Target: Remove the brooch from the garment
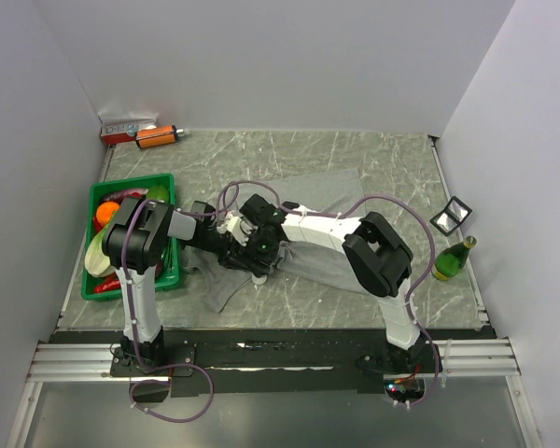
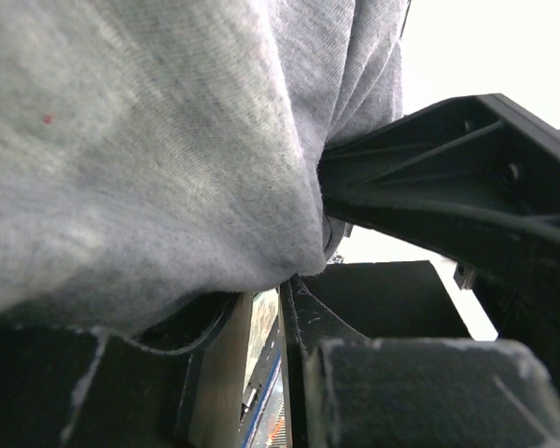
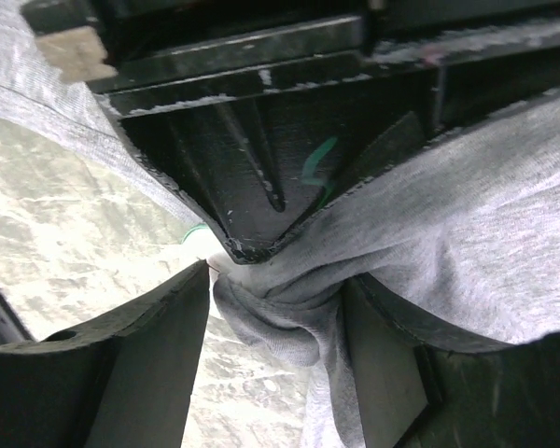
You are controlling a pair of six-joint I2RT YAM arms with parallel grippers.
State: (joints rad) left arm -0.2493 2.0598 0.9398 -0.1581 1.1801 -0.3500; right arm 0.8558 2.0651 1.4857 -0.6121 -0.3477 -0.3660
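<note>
The grey garment (image 1: 322, 201) lies rumpled across the middle of the table, and both grippers meet at its left part. My left gripper (image 1: 239, 243) is shut on a fold of the garment (image 2: 149, 159), which drapes over its fingertips (image 2: 297, 297). My right gripper (image 3: 278, 280) stands open, its fingers on either side of a bunched knot of garment (image 3: 289, 313) just under the left gripper's tip. A small whitish bit, seemingly the brooch (image 3: 205, 254), shows at that tip and touches my right gripper's left finger (image 3: 159, 345). In the top view what seems to be the brooch shows just below the grippers' tips.
A green crate (image 1: 131, 183) of produce stands at the left, close by the left arm. A green bottle (image 1: 453, 259) and a small dark framed object (image 1: 453, 215) sit at the right edge. An orange item (image 1: 157, 136) lies at the back left corner.
</note>
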